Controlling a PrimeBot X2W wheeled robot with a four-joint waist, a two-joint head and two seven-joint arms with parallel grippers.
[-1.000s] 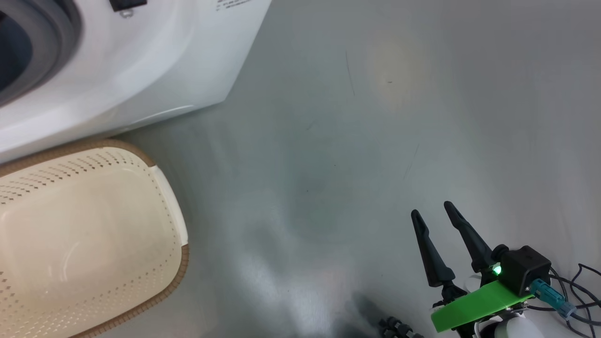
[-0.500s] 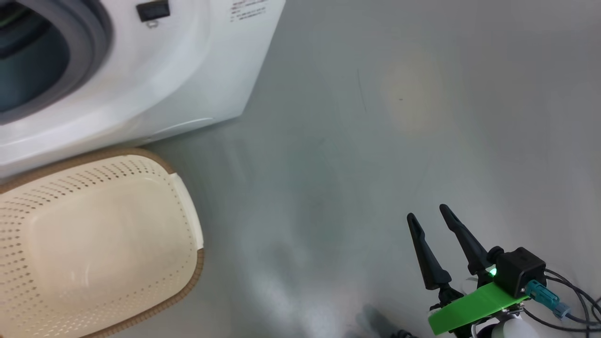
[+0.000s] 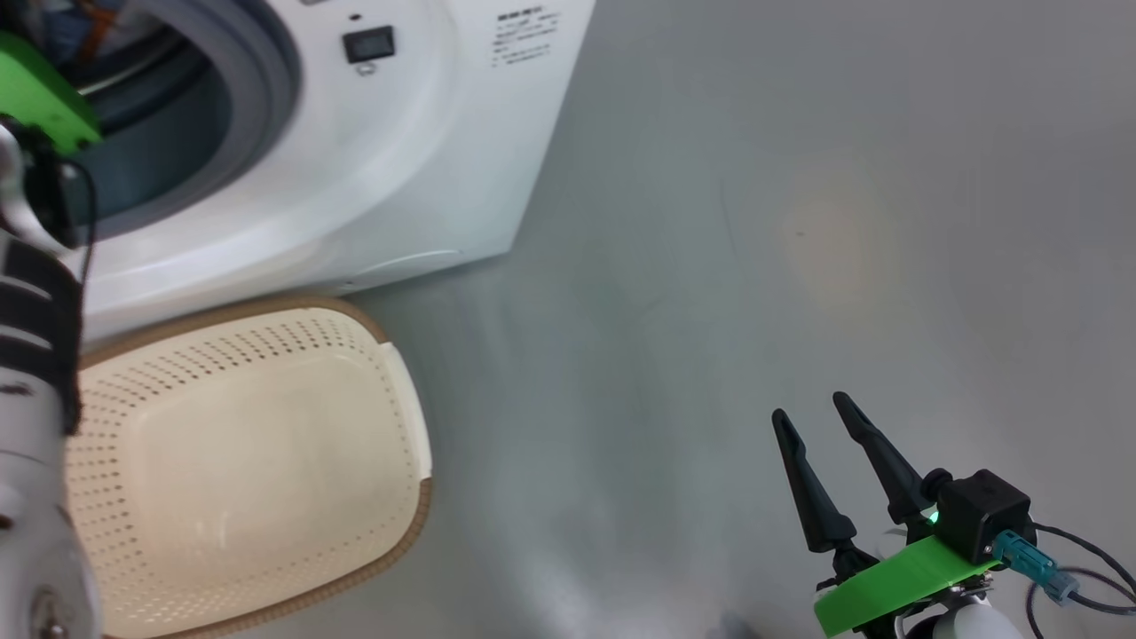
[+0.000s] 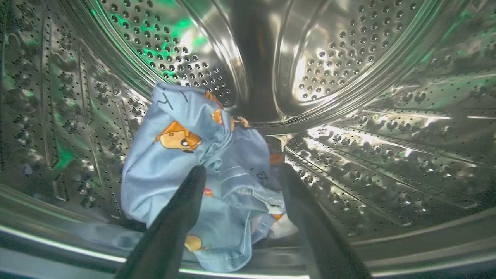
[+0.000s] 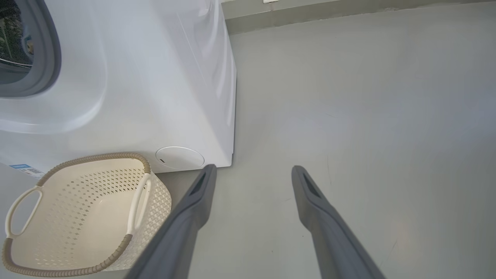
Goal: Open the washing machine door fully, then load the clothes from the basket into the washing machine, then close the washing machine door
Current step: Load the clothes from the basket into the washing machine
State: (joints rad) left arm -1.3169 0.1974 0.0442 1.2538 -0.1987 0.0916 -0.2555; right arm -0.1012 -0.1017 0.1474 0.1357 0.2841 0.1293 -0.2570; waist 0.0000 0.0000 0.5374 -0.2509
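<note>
The white washing machine (image 3: 426, 177) stands with its grey-sealed mouth uncovered; the washing machine door is out of view. My left arm (image 3: 35, 355) reaches into that mouth. In the left wrist view my left gripper (image 4: 242, 172) is open inside the steel drum (image 4: 348, 58), its fingers either side of the light blue clothes (image 4: 174, 155) with orange bear prints, which lie on the drum's bottom. The cream basket (image 3: 266, 355) sits on the floor before the machine (image 5: 155, 77), nothing showing inside it (image 5: 97, 157). My right gripper (image 3: 811, 408) (image 5: 254, 169) hangs open over bare floor, holding nothing.
Grey floor (image 3: 710, 266) stretches to the right of the machine and basket. A round white cover (image 5: 179, 157) and a blue label (image 5: 23, 168) sit low on the machine's front. Cables (image 3: 1083, 568) trail by my right wrist.
The head camera has swung, so machine and basket sit further right and lower. My left forearm has come into the head view at the left edge. The right gripper stays open and moves slowly.
</note>
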